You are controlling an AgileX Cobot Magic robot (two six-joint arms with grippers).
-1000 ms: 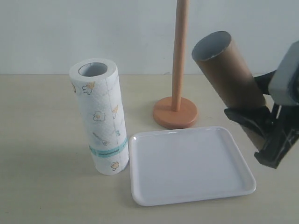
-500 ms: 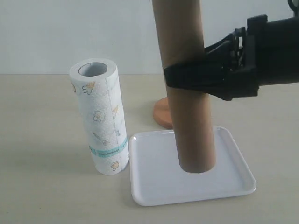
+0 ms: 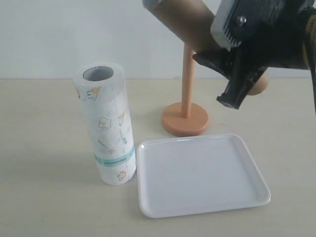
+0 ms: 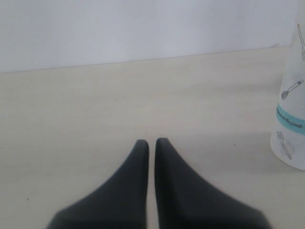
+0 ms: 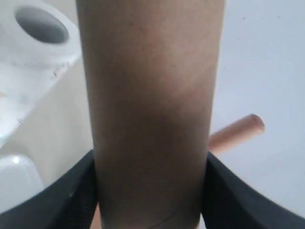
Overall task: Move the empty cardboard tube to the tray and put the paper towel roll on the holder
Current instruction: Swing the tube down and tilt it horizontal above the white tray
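The empty cardboard tube [image 3: 180,19] hangs tilted high in the air, in front of the holder's pole [image 3: 187,79]. My right gripper [image 3: 228,74] is shut on it, one black finger on each side of the brown wall [image 5: 150,95]. The holder's round base [image 3: 185,119] stands behind the white tray [image 3: 202,177], which lies flat with nothing on it. The paper towel roll [image 3: 106,128] stands upright just left of the tray. My left gripper [image 4: 151,141] is shut with nothing in it, low over the table, and the roll [image 4: 291,124] shows at the edge of its view.
A pale wall runs behind the table's far edge. In the right wrist view the pole's rounded tip [image 5: 240,130] sticks out beside the tube, with the roll's open core [image 5: 40,24] and a tray corner [image 5: 14,183] on the other side.
My right gripper has swung the tube from low at the right, through upright over the tray, up to a tilted pose high in front of the pole. Roll, tray and holder have not moved.
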